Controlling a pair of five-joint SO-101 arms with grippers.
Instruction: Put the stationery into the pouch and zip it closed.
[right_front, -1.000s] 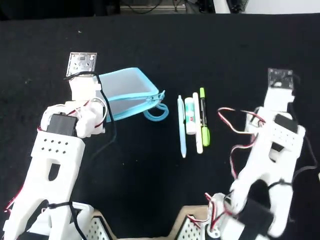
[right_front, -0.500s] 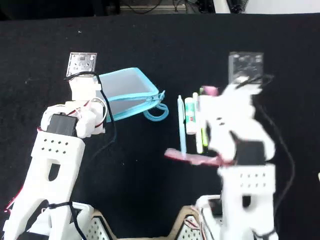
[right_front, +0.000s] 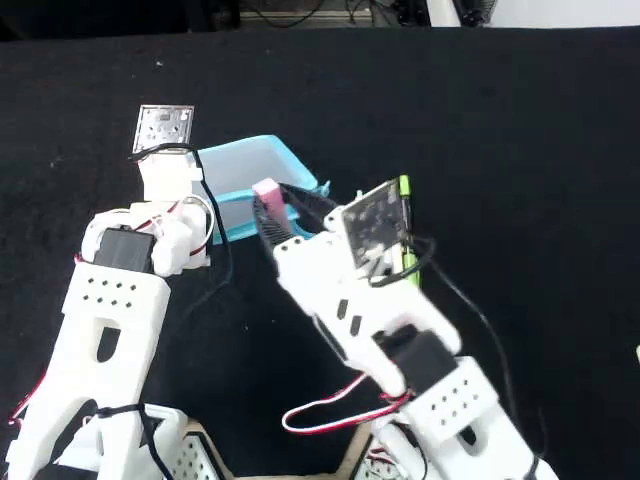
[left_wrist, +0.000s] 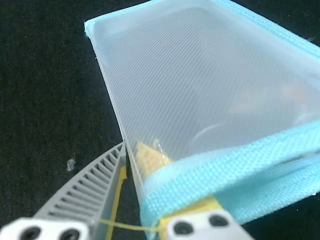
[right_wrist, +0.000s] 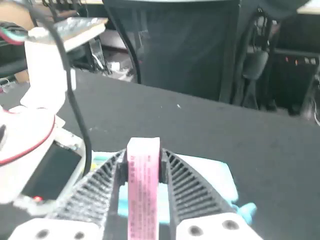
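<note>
Pinch across a pink eraser, judging by its flat block shape: ribbed fingers of the right gripper pressed against both broad faces, one end poking out past the tips. Probably held that way, lengthwise and end first, to slide through a narrow slot rather than drop in flat. In the high view, poised at the zipper edge of the light blue mesh pouch, right at the mouth. Too close to tell whether already past the lip or just above it.

On the other side, fingers of the left gripper closed on a corner of the pouch, mesh and teal zipper tape clamped between them. Judged as an anchor: pinning the pouch against the black table and propping the mouth up, against any dragging under a push from the eraser. Faint shapes behind the mesh, too vague to name.

Farther out, a green highlighter lying just beyond the right arm and partly covered by it, anything beside it hidden underneath. An early stage by the look of things: one item at the mouth, more stationery out on the table, zipping not yet begun. Main risk: the eraser catching on the zipper tape and folding the mouth shut instead of entering
</note>
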